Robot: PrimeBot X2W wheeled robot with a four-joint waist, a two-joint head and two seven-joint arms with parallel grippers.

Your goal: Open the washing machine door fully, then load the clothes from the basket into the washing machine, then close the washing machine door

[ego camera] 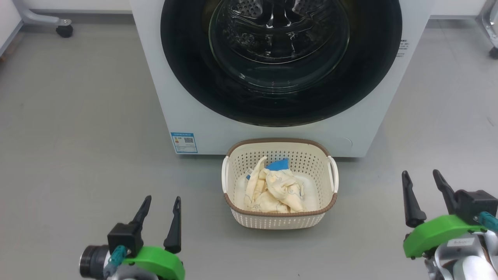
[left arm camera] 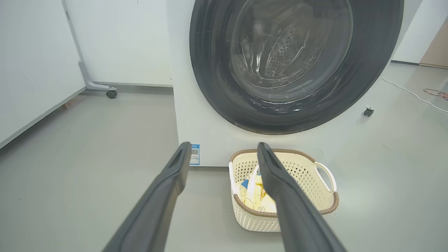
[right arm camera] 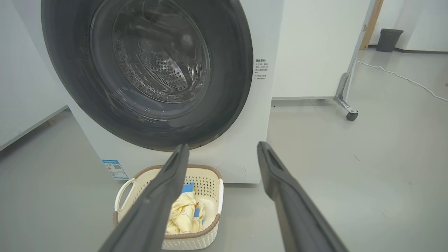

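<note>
Round black-rimmed glass washing machine door point(ego camera: 280, 42), shut, lies straight ahead, midway between left pincer point(ego camera: 162, 199) and right pincer point(ego camera: 420, 173), both spread apart, empty, about equally near; cream-yellow clothes point(ego camera: 276, 190) sit in the perforated cream basket point(ego camera: 278, 140) below it.
</note>
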